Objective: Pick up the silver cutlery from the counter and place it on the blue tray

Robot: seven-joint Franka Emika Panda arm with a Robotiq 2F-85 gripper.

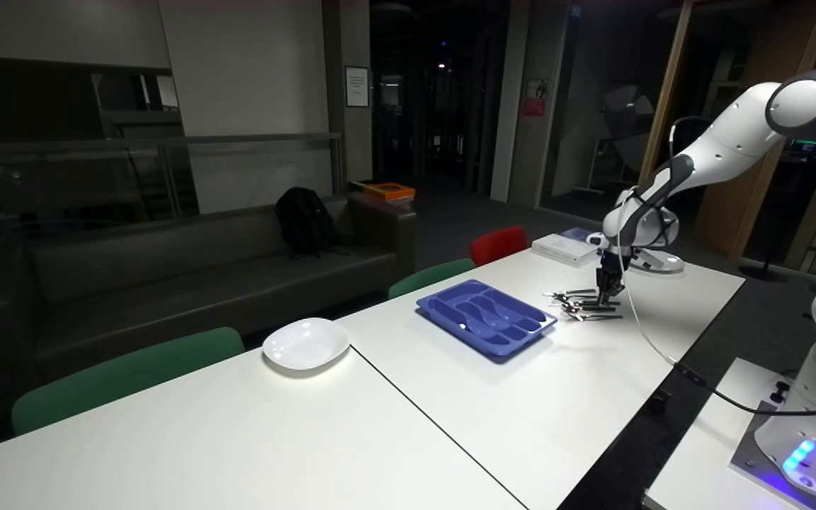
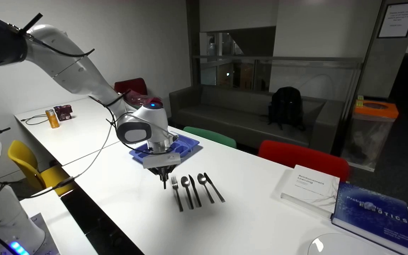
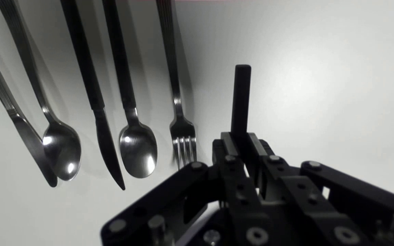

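Between the pads of my gripper (image 3: 240, 141) is a flat dark cutlery handle (image 3: 241, 97), its free end sticking out past the fingertips. What the rest of that piece is cannot be made out. In an exterior view the gripper (image 2: 163, 173) hangs just above the white counter (image 2: 246, 212), close beside the laid-out cutlery. A fork (image 3: 173, 71) lies nearest to it; then come a spoon (image 3: 138, 150), a knife (image 3: 86, 75), another spoon (image 3: 63, 150) and another knife (image 3: 29, 143). The blue tray (image 1: 503, 352) shows in both exterior views, divided into compartments.
A round white plate (image 1: 307, 343) stands on the counter beyond the tray. White (image 2: 308, 189) and blue (image 2: 374, 216) books and a second plate (image 2: 338, 246) lie at the counter's other end. Chairs line the far edge. A cable (image 1: 638, 319) hangs from the arm.
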